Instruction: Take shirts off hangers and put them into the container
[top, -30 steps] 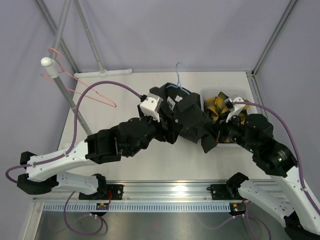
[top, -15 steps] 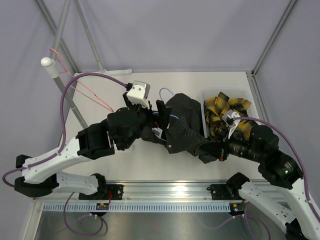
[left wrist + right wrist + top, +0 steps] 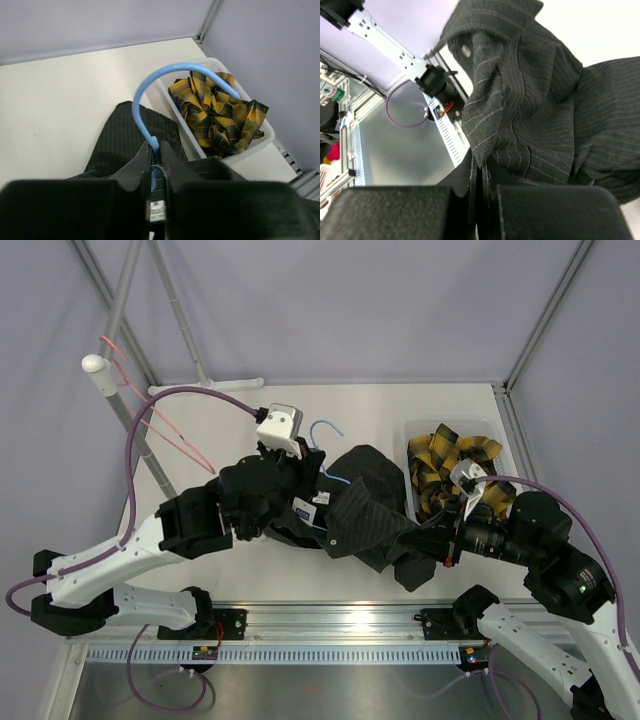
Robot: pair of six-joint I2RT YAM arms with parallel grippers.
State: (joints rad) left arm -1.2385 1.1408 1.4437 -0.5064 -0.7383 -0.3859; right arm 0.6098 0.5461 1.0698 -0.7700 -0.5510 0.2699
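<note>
The black pinstriped shirt (image 3: pixel 372 508) is held up crumpled above the table between my arms, still on the light blue hanger (image 3: pixel 326 427), whose hook sticks out past the collar. My left gripper (image 3: pixel 303 462) is shut on that hanger's neck (image 3: pixel 150 137), just below the hook, with the white neck label below its fingers. My right gripper (image 3: pixel 441 537) is shut on a fold of the black shirt (image 3: pixel 535 100) at its right end. The yellow-and-black plaid shirt (image 3: pixel 452 462) fills the white container (image 3: pixel 409 432) at the right.
Two pink hangers (image 3: pixel 165 428) hang on the grey rail pole (image 3: pixel 122 406) at the far left. The container's near wall (image 3: pixel 176 114) stands close beside the black shirt. The aluminium rail (image 3: pixel 330 618) runs along the table's near edge.
My left gripper has closed on the blue hanger's neck. The right gripper has pulled the black shirt's end toward the near edge, and the shirt has shifted with it.
</note>
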